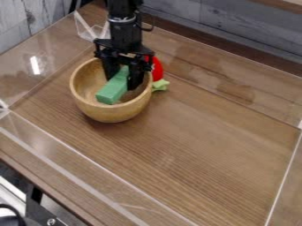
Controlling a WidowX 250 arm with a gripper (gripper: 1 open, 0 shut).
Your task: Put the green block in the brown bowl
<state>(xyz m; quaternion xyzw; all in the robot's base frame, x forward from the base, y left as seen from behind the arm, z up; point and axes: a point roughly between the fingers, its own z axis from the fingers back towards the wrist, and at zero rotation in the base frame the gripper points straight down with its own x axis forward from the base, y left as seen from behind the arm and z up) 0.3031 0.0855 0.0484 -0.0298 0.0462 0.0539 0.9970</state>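
Note:
The brown bowl (85, 99) stands at the left of the wooden table. My gripper (125, 78) points straight down over the bowl's right half. The green block (113, 90) hangs tilted inside the bowl. Its upper end sits between my fingers, which are shut on it, and its lower end is near the bowl's floor. The dark fingers hide the block's top.
A red rounded object with a small green leaf (154, 69) lies against the bowl's right rim, just behind my gripper. Clear plastic walls (35, 66) ring the table. Bare wood (200, 132) stretches to the right and front.

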